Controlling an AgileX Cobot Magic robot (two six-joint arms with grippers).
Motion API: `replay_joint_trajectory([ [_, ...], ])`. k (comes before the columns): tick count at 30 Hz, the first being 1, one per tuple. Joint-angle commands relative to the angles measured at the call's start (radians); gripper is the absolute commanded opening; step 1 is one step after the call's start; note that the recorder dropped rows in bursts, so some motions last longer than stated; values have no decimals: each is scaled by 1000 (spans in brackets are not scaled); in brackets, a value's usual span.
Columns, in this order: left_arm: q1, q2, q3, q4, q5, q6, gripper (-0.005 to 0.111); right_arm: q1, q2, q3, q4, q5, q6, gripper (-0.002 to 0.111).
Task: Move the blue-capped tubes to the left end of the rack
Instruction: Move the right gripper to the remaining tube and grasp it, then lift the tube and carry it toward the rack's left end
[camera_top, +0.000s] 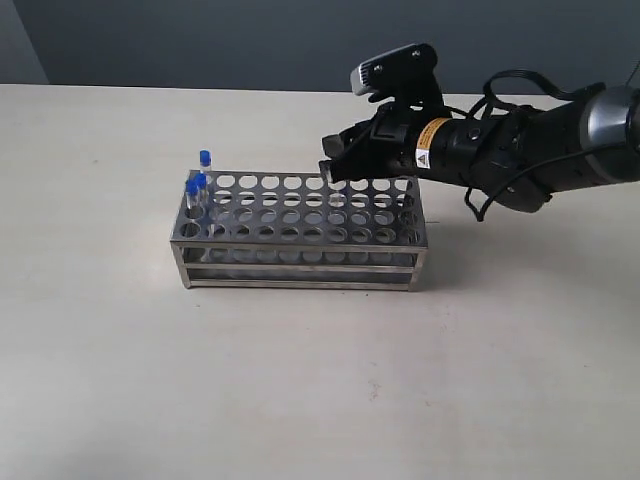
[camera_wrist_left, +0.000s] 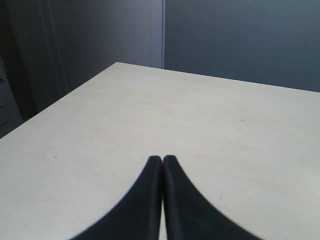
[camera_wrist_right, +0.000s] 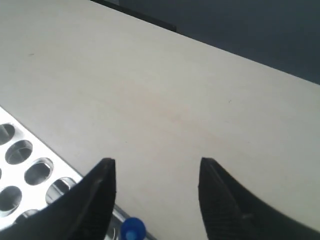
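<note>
Job now: pick up the last tube (camera_wrist_right: 132, 229) so it can join the others at the left end.
Right claw (camera_top: 333, 170): half open and holding nothing. It hangs over the back row of the rack (camera_top: 300, 255), a bit right of the middle.
Left claw (camera_wrist_left: 162, 159): squeezed shut with nothing in it, over bare table (camera_wrist_left: 200, 125).
Where the last tube is: right under the open claw. In the right wrist view its blue cap sits nearer one finger than the other.
How to do it well: I think the claw should slide over so the cap is in the middle. Then it should go straight down, squeeze softly and lift straight up. A crooked pull could bump the edge of the hole.
Other tubes (camera_top: 200, 185): three stand close together at the left end.
How the tubes look: thin and see-through, with bright blue caps. They poke up above the shiny rack full of round holes.
</note>
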Motion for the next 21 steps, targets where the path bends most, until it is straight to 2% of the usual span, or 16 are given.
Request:
replay_joint_trajectory([
  [1,1,-4,-1,-4,2,-2,1,-4,18,3,9,-23,2,50],
  [7,1,-4,-1,-4,2,-2,1,-4,52,3,9,-23,2,48],
  [9,1,-4,-1,-4,2,-2,1,-4,55,3,9,-23,2,38],
  [14,1,-4,-1,-4,2,-2,1,-4,53,3,9,-23,2,1],
  [21,1,-4,-1,3,2,-2,1,-4,-30,3,-33,-27,2,0],
])
